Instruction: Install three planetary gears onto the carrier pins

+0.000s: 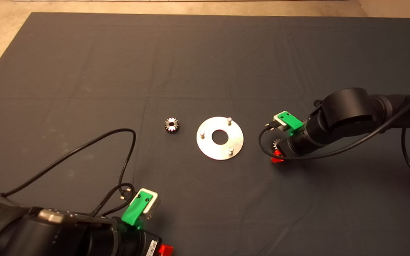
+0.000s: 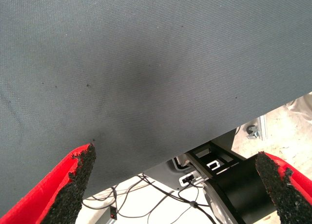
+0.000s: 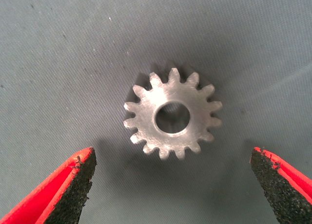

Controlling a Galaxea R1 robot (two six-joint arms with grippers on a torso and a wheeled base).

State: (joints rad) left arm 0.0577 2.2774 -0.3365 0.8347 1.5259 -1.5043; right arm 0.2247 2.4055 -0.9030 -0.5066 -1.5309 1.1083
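Note:
A shiny round disc (image 1: 210, 148) with a central hole lies mid-mat with three bare upright pins (image 1: 229, 120) around it. One planetary gear (image 1: 172, 125) lies flat to the disc's left. A second gear (image 3: 171, 113) lies flat on the mat right of the disc, partly hidden under my right arm in the head view (image 1: 275, 142). My right gripper (image 3: 173, 182) is open and hovers over this gear, fingers on either side, apart from it. My left gripper (image 2: 178, 182) is open and empty, parked at the mat's near edge. A third gear is out of view.
The dark mat (image 1: 205, 64) covers the table. Black cables (image 1: 408, 156) loop on the mat near the left arm (image 1: 126, 149) and by the right arm. The left wrist view looks past the mat's edge at floor, cables and a black frame (image 2: 214, 165).

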